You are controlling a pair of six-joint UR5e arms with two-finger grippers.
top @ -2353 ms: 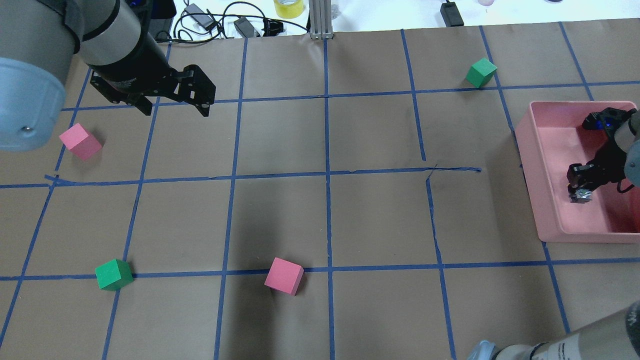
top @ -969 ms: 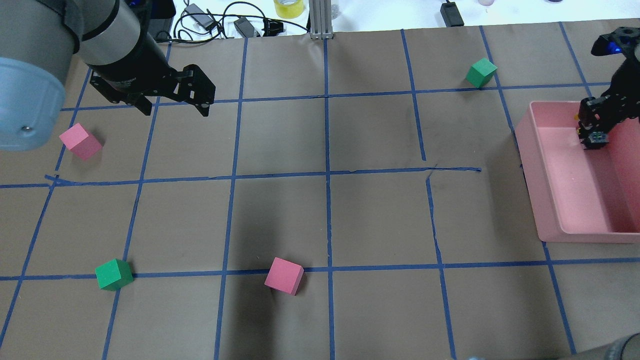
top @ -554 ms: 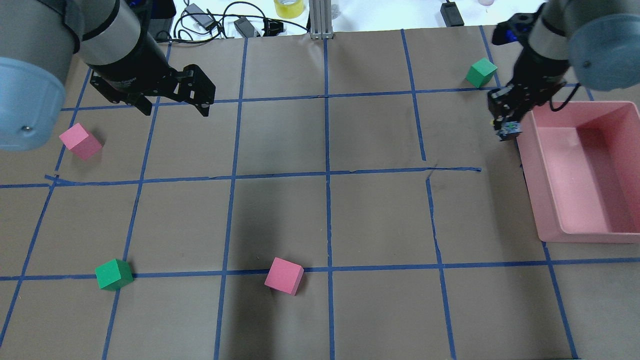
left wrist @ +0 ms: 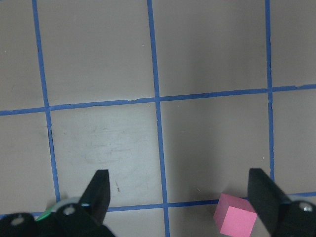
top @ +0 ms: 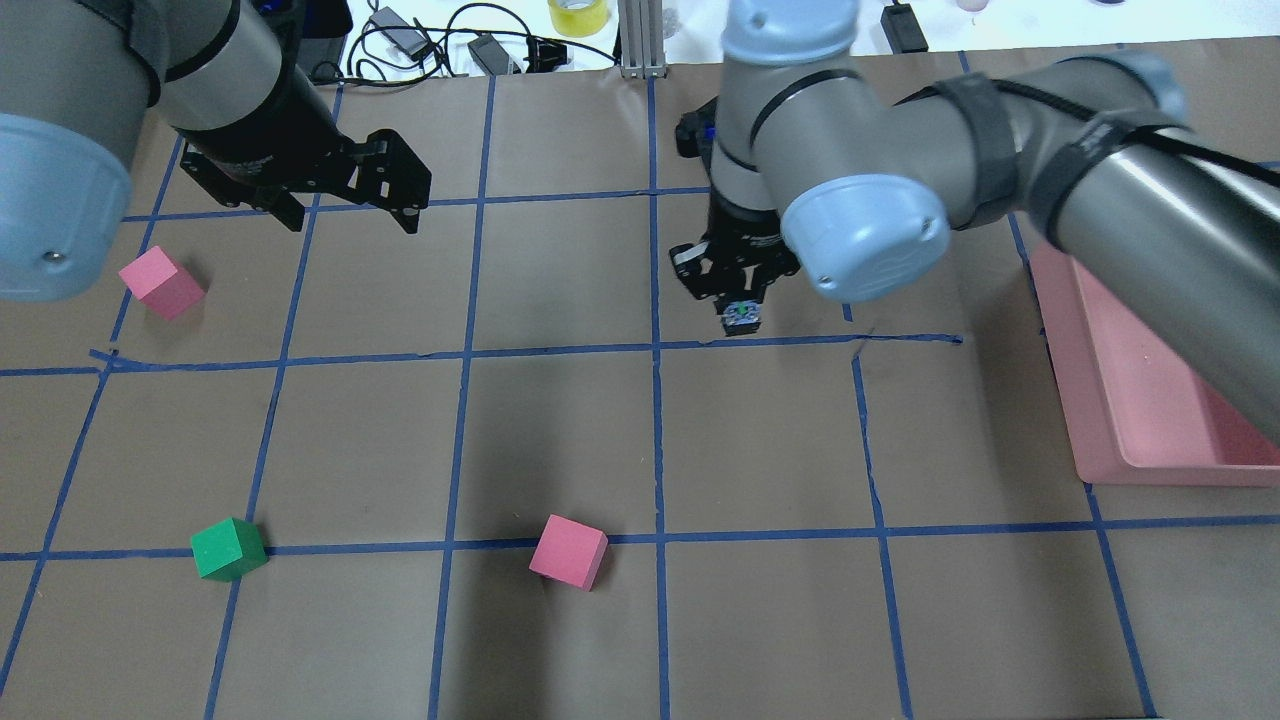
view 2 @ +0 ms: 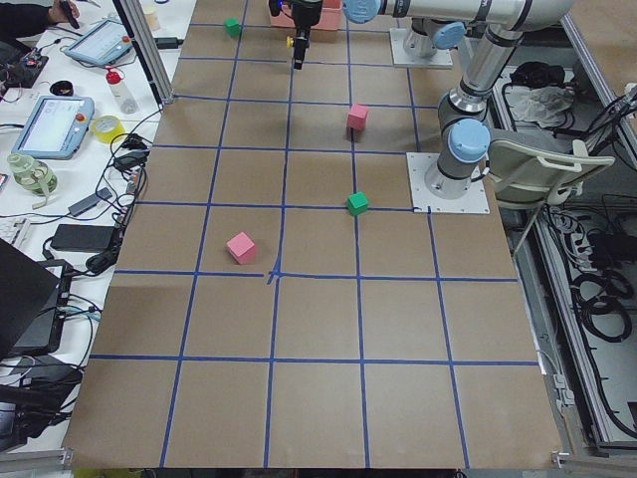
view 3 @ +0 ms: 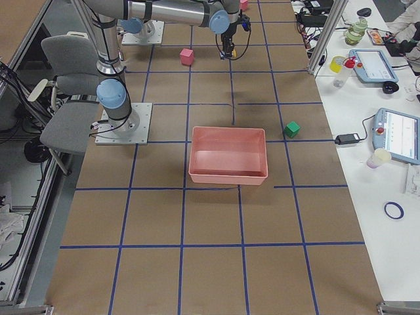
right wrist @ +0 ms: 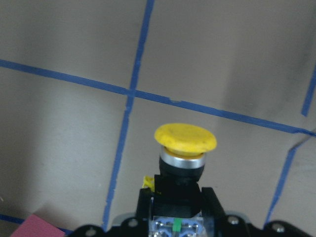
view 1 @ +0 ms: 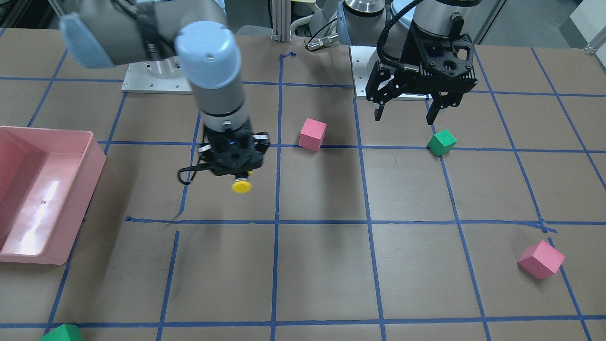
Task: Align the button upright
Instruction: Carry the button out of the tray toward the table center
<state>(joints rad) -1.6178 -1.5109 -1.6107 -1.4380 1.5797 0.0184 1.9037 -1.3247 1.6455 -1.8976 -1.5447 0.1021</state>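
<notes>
My right gripper (top: pixel 738 303) is shut on the button (right wrist: pixel 181 157) and holds it above the table's middle, just beyond a blue tape line. The button's yellow cap (view 1: pixel 242 186) points down toward the table. Its base (top: pixel 741 318) faces up, so the button is not upright. In the right wrist view its black body sits between my fingers. My left gripper (top: pixel 350 220) is open and empty, hovering at the table's far left; it also shows in the front-facing view (view 1: pixel 405 118).
A pink bin (top: pixel 1100 440) stands at the right edge, partly under my right arm. Pink cubes (top: pixel 160 283) (top: pixel 568 551) and a green cube (top: pixel 228 548) lie on the brown paper. Another green cube (view 1: pixel 59 334) lies beyond the bin. Blue tape lines (top: pixel 657 430) form a grid.
My right arm has swung out of the pink bin and leftward to the table's middle, carrying the button. My left arm has not moved.
</notes>
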